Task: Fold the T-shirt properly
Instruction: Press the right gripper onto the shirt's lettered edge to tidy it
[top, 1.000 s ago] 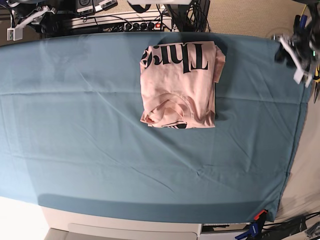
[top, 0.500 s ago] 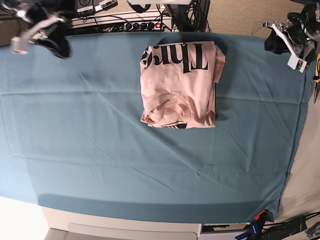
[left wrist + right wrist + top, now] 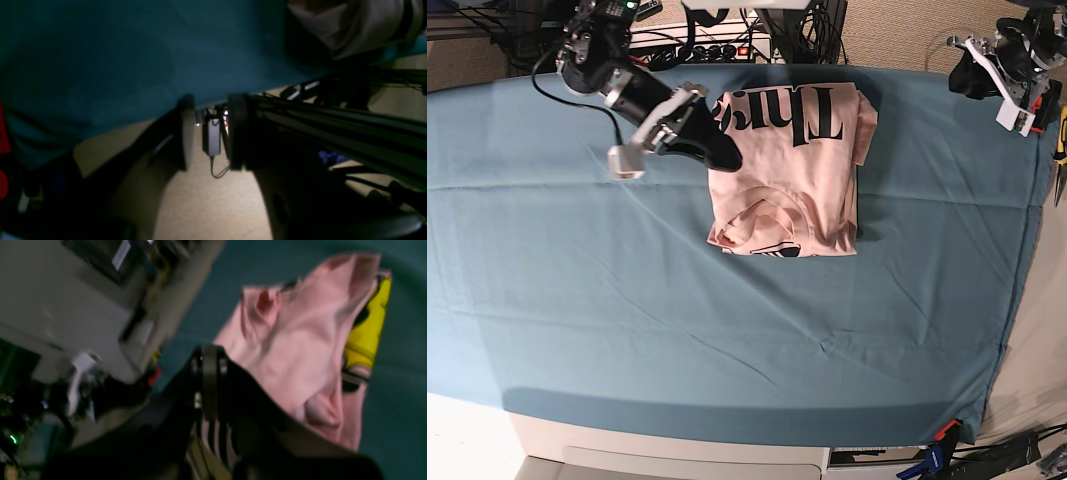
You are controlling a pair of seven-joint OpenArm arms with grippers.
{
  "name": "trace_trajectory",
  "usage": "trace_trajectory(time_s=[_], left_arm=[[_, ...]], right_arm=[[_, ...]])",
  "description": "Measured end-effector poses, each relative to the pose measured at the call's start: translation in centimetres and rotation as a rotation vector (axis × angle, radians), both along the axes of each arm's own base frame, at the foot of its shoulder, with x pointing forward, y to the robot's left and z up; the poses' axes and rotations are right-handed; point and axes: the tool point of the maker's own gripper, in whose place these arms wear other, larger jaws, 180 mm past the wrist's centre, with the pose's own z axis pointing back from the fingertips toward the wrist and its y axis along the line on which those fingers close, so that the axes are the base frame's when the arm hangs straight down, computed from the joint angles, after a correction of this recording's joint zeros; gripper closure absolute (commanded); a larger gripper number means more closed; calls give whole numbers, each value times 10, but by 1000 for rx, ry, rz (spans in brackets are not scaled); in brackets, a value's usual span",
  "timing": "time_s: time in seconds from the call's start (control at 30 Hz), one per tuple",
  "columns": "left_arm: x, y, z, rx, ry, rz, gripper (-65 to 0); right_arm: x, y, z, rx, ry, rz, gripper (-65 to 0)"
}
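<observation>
The pale pink T-shirt (image 3: 787,170) lies folded into a rectangle at the back middle of the teal table cloth (image 3: 727,320), with black lettering on top. In the right wrist view the shirt (image 3: 300,350) shows a yellow graphic at one edge. My right gripper (image 3: 724,156) hangs well above the shirt's left edge, and its fingers (image 3: 208,383) look pressed together and hold nothing. My left gripper (image 3: 972,80) hovers over the table's back right corner, away from the shirt. Its fingers (image 3: 238,133) stand apart and empty, with the shirt (image 3: 350,26) far off.
A power strip and cables (image 3: 677,45) lie behind the table's back edge. Tools (image 3: 1059,150) hang off the right side. Clamps (image 3: 942,435) grip the cloth at the front right corner. The cloth's right edge drops off near the left arm.
My right arm has swung from the back left corner across to the shirt's left edge. My left arm has shifted slightly back and left. The shirt has not moved.
</observation>
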Motion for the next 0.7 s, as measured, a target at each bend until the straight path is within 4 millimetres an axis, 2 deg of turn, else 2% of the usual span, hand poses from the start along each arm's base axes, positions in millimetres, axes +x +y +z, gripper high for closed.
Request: trace_trajectory(time_s=[0.1,0.27,0.33,0.5,0.7], left_arm=[[0,0,0,0,0,0,-159],[0,0,0,0,0,0,-159],[0,0,0,0,0,0,-159],[0,0,0,0,0,0,-159],[0,0,0,0,0,0,-159]], right_arm=[[-5,-2,-15,-22,40,-20,0],[-29,-6,-72,-40,257,-40,0],[-36,-8,-85,-43,314,-53,0],[-36,-18,-98,-102,358,-97,0],[-33,-21,-93,-135,342,-99,0]])
